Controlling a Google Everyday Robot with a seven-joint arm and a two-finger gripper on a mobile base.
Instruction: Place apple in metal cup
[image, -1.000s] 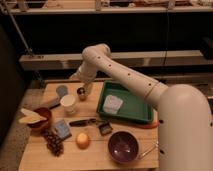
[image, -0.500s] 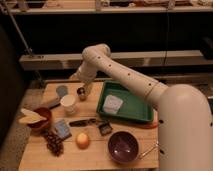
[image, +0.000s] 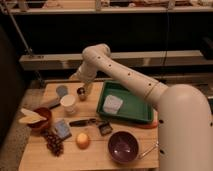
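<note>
The apple (image: 82, 140), small, round and yellow-orange, lies on the wooden table (image: 90, 159) near its front edge, between the grape bunch and the purple bowl. The metal cup (image: 81, 93), a small dark shiny cylinder, stands upright toward the back, just right of the white cup (image: 68, 103). My gripper (image: 79, 81) hangs at the end of the white arm, just above and behind the metal cup, far from the apple. It holds nothing that I can see.
A blue-grey cup (image: 62, 90) stands behind the white cup. A green tray (image: 140, 106) holds a white container (image: 113, 104). A purple bowl (image: 123, 147), dark red grapes (image: 53, 142), a red bowl (image: 37, 118), a blue sponge (image: 62, 129) and a dark utensil (image: 86, 121) lie around.
</note>
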